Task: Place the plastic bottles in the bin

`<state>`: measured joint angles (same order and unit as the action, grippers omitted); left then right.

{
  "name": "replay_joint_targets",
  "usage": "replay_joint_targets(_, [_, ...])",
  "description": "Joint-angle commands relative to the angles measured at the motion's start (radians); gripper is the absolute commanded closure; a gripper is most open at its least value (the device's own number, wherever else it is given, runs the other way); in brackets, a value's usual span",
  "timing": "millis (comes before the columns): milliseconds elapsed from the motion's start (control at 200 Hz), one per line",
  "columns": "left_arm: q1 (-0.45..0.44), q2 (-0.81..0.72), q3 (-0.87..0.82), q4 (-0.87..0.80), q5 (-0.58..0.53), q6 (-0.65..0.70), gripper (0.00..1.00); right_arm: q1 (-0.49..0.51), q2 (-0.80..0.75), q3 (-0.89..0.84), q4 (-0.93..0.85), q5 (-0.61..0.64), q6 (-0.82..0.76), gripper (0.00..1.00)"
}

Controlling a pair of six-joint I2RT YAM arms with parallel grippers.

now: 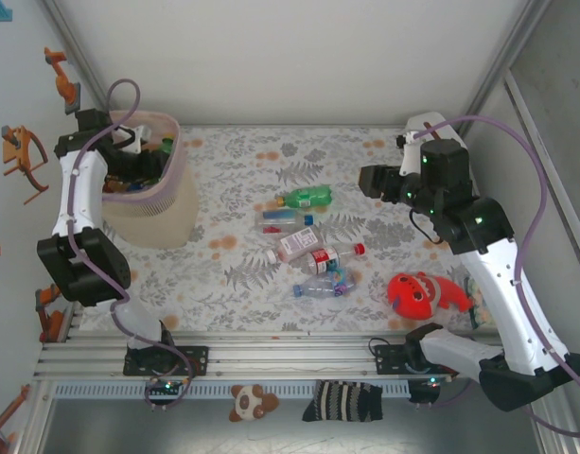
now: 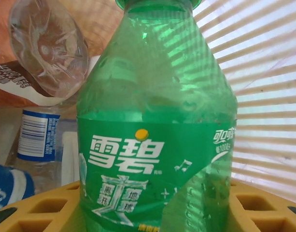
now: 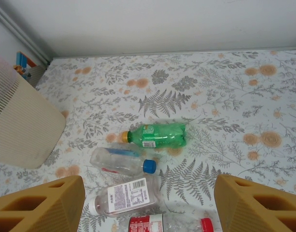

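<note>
Left gripper (image 2: 152, 210) is clutching a green bottle (image 2: 157, 96) inside the bin (image 1: 166, 213); right gripper (image 3: 148, 193) is hovering, jaws spread, empty.

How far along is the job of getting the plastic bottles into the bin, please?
Done: several bottles already lie in the bin. In hand: the left jaws grip a green Sprite bottle over the bin. Left: about five bottles lie on the table, among them a green one and a red-capped one; the right jaws stand open, empty.
</note>
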<state>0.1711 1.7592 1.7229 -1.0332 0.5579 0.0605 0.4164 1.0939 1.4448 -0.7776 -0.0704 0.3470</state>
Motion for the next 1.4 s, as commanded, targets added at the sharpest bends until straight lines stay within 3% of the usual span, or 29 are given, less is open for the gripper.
replay_joint_targets(0, [0.007,0.078,-0.071,-0.048,-0.124,0.061,0.44,0.0,-0.008,0.019,0.009,-0.008,-0.003,0.3])
replay_joint_targets(371, [0.01,-0.037,-0.051,-0.003,-0.134,0.02,0.23,-0.001,-0.019,0.022,0.003,-0.005,0.002,0.3])
replay_joint_targets(606, [0.013,-0.121,0.006,-0.009,-0.169,-0.001,0.16,0.0,-0.023,0.021,0.001,-0.002,0.002,0.3])
replay_joint_targets(891, [0.013,-0.213,0.059,-0.024,-0.204,-0.013,0.16,0.0,-0.022,0.022,0.0,-0.003,0.001,0.3])
replay_joint_targets(1122, [0.0,-0.281,0.116,-0.028,-0.162,-0.022,0.19,0.0,-0.017,0.02,0.001,-0.003,-0.003,0.3])
replay_joint_targets(1397, [-0.142,-0.306,0.205,-0.041,-0.174,0.019,0.2,-0.001,-0.019,0.013,0.004,-0.003,-0.003,0.3])
